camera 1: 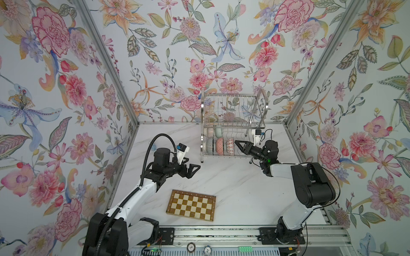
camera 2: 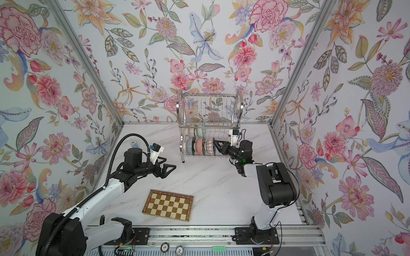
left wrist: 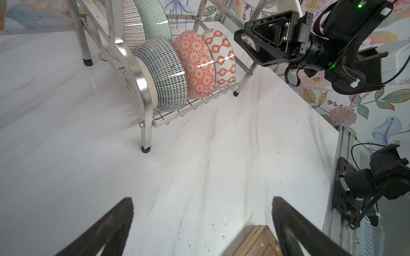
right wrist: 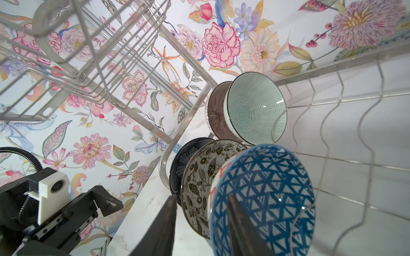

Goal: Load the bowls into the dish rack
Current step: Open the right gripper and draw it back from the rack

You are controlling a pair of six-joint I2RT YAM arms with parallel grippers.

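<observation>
As the released right tool [right wrist: 201, 196] straddles its rim, the blue-lattice bowl [right wrist: 270, 188] stands edgewise; left tool [left wrist: 202, 199] gapes.

Pretty clearly a robotics lab test cell dressed up as a kitchen, not a real home: a marble-look tabletop [camera 1: 233, 181] is boxed in by floral wallpaper panels [camera 1: 177, 55] hung on bare aluminium frame posts [camera 1: 106, 64]. A left robot arm [camera 1: 133, 195] and a right robot arm [camera 1: 310, 188] are bolted to a slotted aluminium rail [camera 1: 221, 232] along the front edge. A steel dish rack [camera 1: 230, 110] is set out at the back.
</observation>
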